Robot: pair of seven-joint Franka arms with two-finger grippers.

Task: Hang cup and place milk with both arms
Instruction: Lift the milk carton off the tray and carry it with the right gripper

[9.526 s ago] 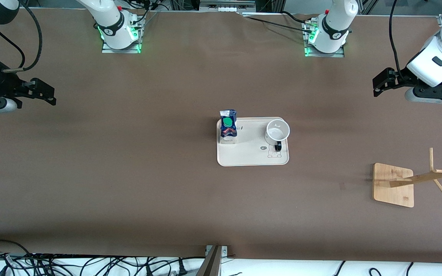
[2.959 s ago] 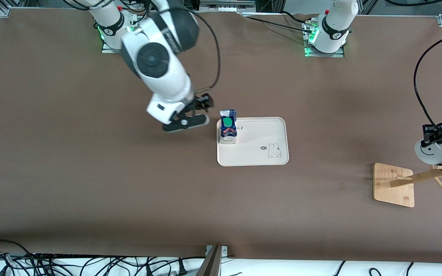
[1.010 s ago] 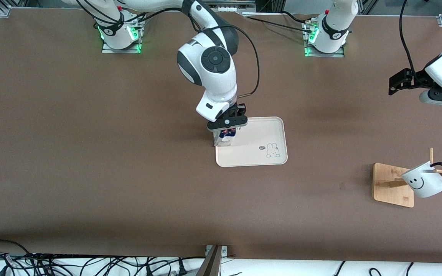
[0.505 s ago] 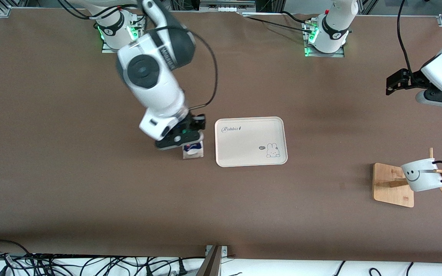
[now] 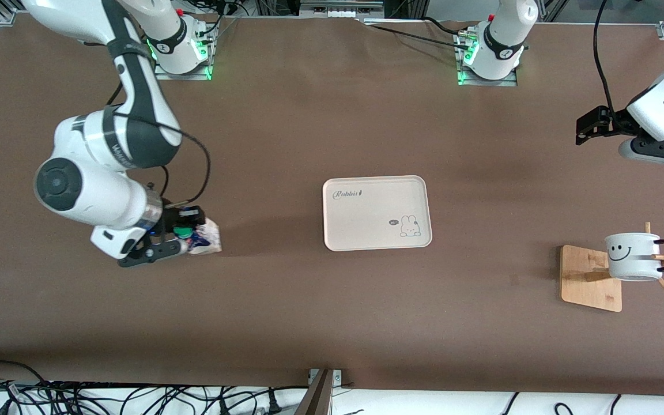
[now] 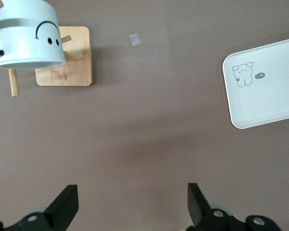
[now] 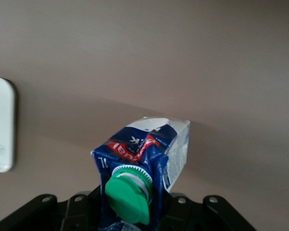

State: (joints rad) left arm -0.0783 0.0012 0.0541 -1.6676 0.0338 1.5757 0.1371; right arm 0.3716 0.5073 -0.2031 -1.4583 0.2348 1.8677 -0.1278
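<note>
The white cup with a smiley face hangs by its black handle on a peg of the wooden rack toward the left arm's end of the table; it also shows in the left wrist view. My left gripper is open and empty, up above the table away from the rack; its fingertips stand wide apart. My right gripper is shut on the milk, a blue carton with a green cap, tilted over the table toward the right arm's end.
A cream tray with a rabbit print lies at the table's middle, with nothing on it; it also shows in the left wrist view. Cables lie along the table's near edge.
My right gripper has carried the milk off the tray and away toward the right arm's end of the table. The cup has swung level on its peg. The left arm has barely moved.
</note>
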